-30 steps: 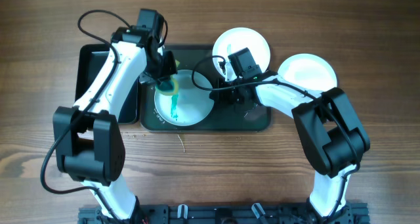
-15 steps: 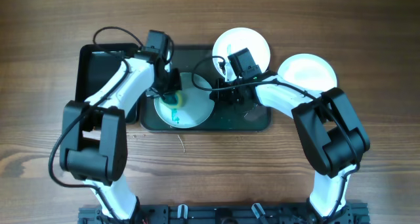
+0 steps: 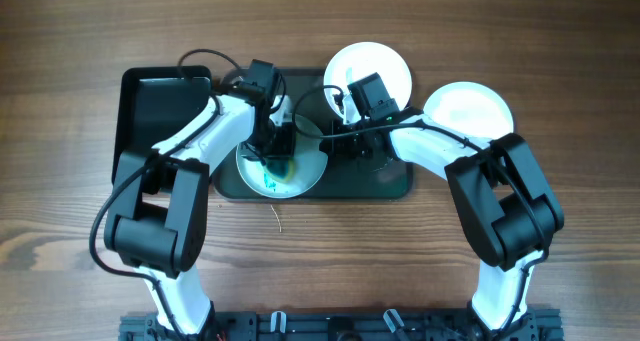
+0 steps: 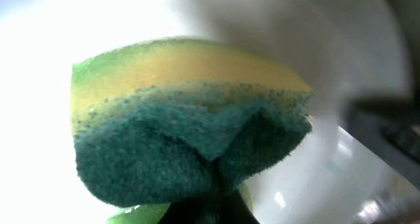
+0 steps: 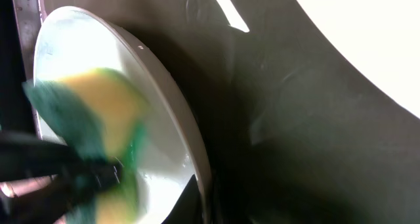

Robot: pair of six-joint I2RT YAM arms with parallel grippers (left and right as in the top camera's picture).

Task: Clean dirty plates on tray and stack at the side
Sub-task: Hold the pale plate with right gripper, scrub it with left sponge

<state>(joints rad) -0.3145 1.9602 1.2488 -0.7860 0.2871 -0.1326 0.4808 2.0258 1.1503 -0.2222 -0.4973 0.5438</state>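
Observation:
A pale plate (image 3: 300,166) with a teal-green smear (image 3: 267,181) lies at the left of the dark tray (image 3: 385,181). My left gripper (image 3: 274,151) is shut on a yellow-and-green sponge (image 4: 190,132) and presses it onto the plate (image 4: 39,66). My right gripper (image 3: 333,144) is shut on the plate's right rim (image 5: 177,112); its fingers (image 5: 203,198) pinch the edge, and the sponge (image 5: 98,119) shows blurred beyond them. A white plate (image 3: 368,73) sits at the tray's back edge. Another pale plate (image 3: 467,111) lies on the table to the right.
A smaller, deeper black tub (image 3: 160,111) stands left of the tray. The right half of the tray floor (image 5: 315,138) is bare and wet-looking. The wooden table (image 3: 560,231) surrounds everything.
My left gripper has swept the sponge rightward and back toward me across the plate, and the teal smear has shrunk. The right arm has not moved.

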